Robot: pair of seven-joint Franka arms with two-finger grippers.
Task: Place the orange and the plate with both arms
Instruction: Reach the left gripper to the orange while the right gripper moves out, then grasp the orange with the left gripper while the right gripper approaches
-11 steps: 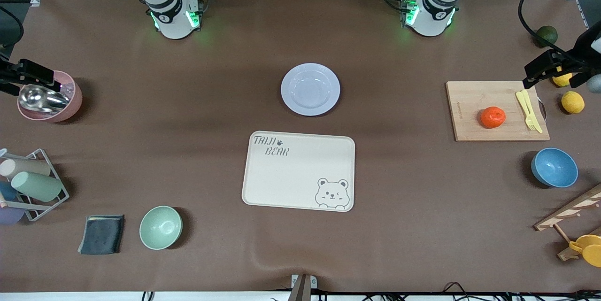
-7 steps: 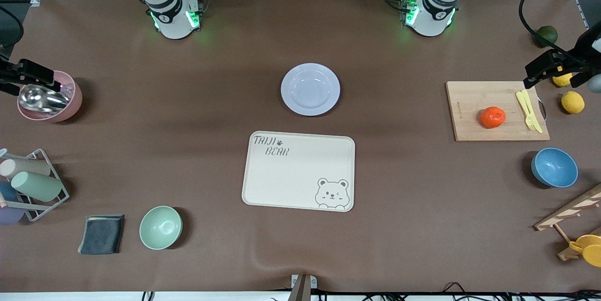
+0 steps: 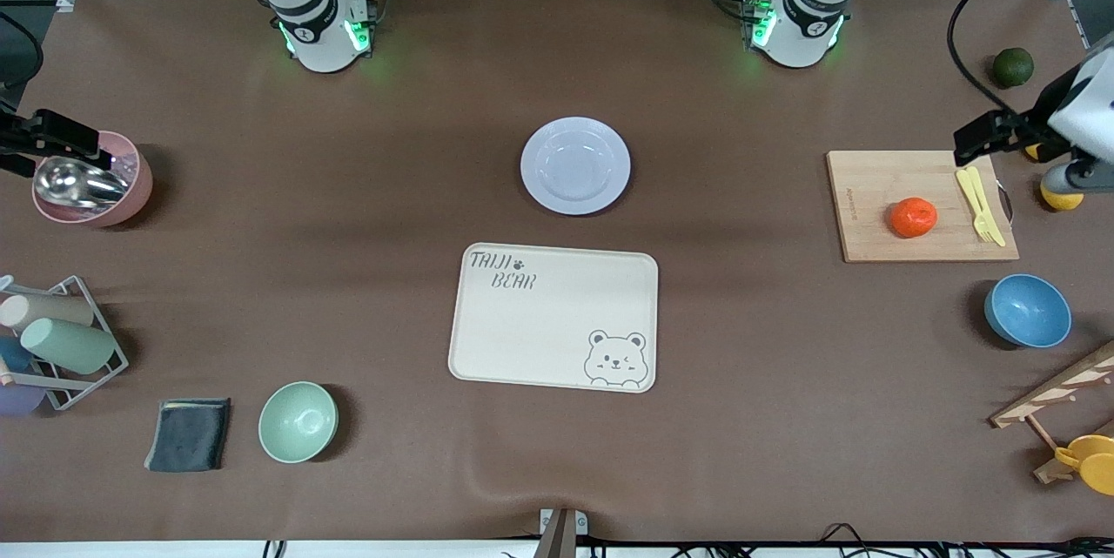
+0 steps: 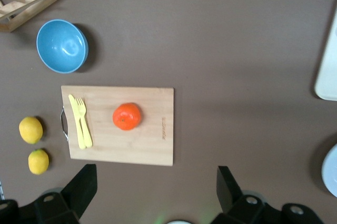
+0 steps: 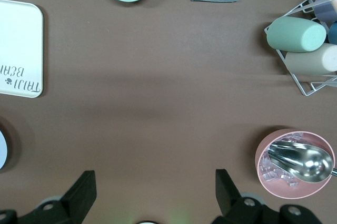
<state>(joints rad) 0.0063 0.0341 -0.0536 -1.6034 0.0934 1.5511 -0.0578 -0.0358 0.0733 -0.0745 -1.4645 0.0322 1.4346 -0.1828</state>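
Surface: we see a brown mat covering the surface (image 3: 748,384), with both arm bases along its top edge and metal framing, cables and a bin of orange items above that edge.
Orange: the orange (image 3: 913,217) sits on a wooden cutting board (image 3: 870,227) toward the left arm's end, beside a yellow fork and knife (image 3: 980,204) that lie on the same board.
Plate: the plate (image 3: 574,164) lies bare at mid-surface, farther from the front camera than the beige bear tray (image 3: 553,316).
Left gripper: the left gripper (image 4: 158,190) hangs over the board's edge near the lemons (image 4: 30,129); we find its fingers (image 4: 84,182) spread wide with nothing between them.
Right gripper: the right gripper (image 5: 155,187) waits over bare mat beside a pink bowl (image 5: 295,162) holding a metal scoop; its fingers are wide apart and empty.
Only in the front view: a dark green fruit (image 3: 1012,66) near the left arm's corner.
Only clear in the wrist views: the gap between each pair of fingers, which the front view does not resolve.
Other items: a blue bowl (image 3: 1027,310), a mint bowl (image 3: 298,421), a dark cloth (image 3: 188,433), a wire rack of cups (image 3: 52,340).
Change: we note the left arm has shifted toward the board since the earlier frames; the right arm, orange and plate have not moved.
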